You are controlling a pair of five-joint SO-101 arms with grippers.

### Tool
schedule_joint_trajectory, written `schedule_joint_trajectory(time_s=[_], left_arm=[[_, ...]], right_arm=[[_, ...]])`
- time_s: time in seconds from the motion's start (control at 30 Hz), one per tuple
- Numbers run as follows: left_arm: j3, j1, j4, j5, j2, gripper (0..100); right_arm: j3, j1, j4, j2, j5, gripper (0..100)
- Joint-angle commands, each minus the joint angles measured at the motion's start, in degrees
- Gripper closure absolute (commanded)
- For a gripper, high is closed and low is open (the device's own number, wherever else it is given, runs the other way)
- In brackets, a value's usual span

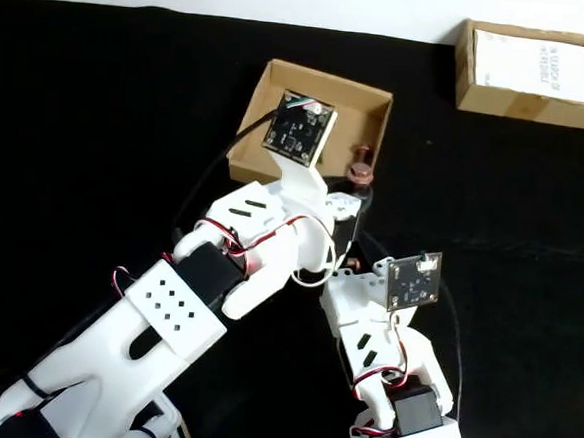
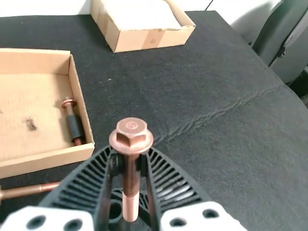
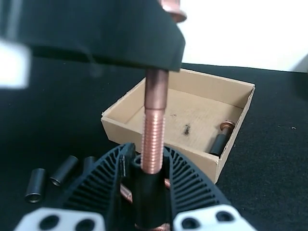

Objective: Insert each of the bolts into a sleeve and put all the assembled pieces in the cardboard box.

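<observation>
My left gripper (image 2: 130, 156) is shut on a copper bolt (image 2: 130, 137) and holds it upright, head up, just beside the open cardboard box (image 1: 365, 102). In the high view the bolt head (image 1: 359, 174) shows next to the box's near right corner. Directly below it, my right gripper (image 3: 144, 161) is shut on a black sleeve (image 3: 147, 192), and the bolt's threaded end (image 3: 153, 139) is by the sleeve's top, not in it. One assembled bolt-and-sleeve piece (image 3: 221, 139) lies inside the box (image 3: 192, 115) along a wall, as the left wrist view shows too (image 2: 72, 122).
Three loose black sleeves (image 3: 65, 169) lie on the black cloth near the right gripper. A spare bolt (image 2: 29, 191) lies by the box's near wall. A second cardboard box (image 1: 533, 70) holding white paper stands at the far right.
</observation>
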Motion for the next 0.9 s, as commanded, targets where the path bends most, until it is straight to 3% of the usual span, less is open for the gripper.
schedule_joint_trajectory(time_s=[0.0, 0.7, 0.87], left_arm=[[-0.48, -2.24, -2.55, -0.44, -0.22, 99], [8.13, -2.24, -4.66, 0.18, -0.31, 99], [7.52, -2.24, -4.66, 6.07, -0.66, 99]], right_arm=[[-0.66, 0.04, -1.19, -0.66, 0.35, 99.1], [-0.31, 0.13, -1.19, -0.66, 0.35, 99.1], [-0.22, 0.13, -1.19, -0.66, 0.26, 99.1]])
